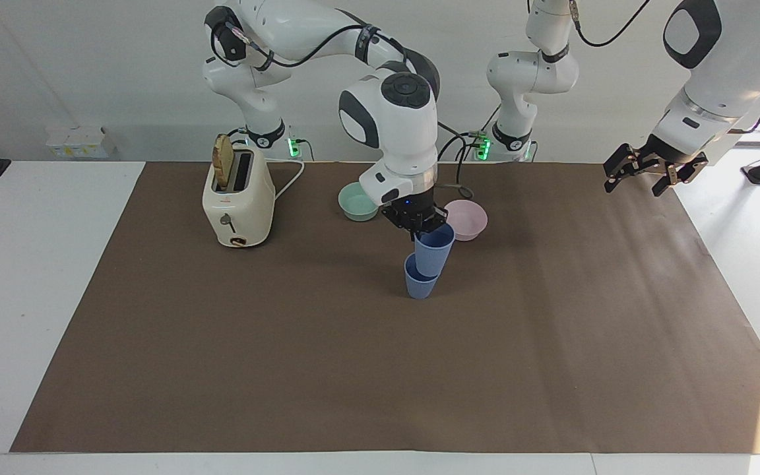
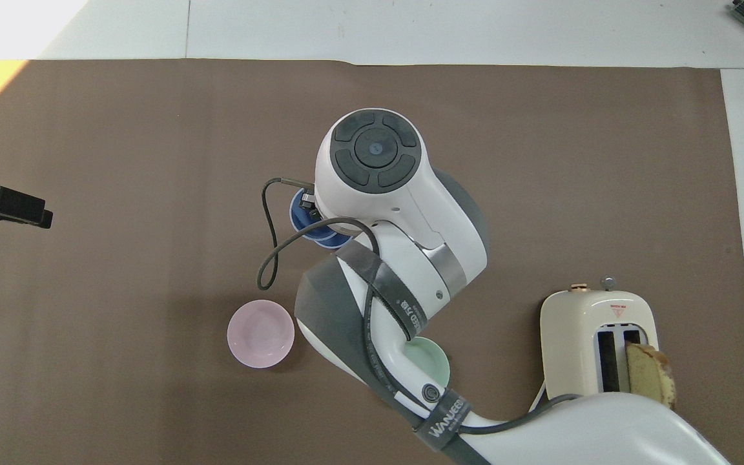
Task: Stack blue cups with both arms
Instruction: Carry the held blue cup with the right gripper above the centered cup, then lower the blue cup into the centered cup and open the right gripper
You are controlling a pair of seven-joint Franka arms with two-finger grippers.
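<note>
Now my right claw (image 1: pixel 417 230) is clamped on the rim of the upper blue cup (image 1: pixel 434 249), tilted, its base inside the lower blue cup (image 1: pixel 419 282) standing mid-worktop (image 1: pixel 221 343), at seven o'clock from the pink bowl (image 1: pixel 466 219). My left claw (image 1: pixel 648 173) waits, fingers apart, over the worktop's edge.

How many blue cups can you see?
2. One cup stands on the table, farther from the robots than the pink bowl. The other cup is held by the right pincer, tilted, its bottom going into the first one.
</note>
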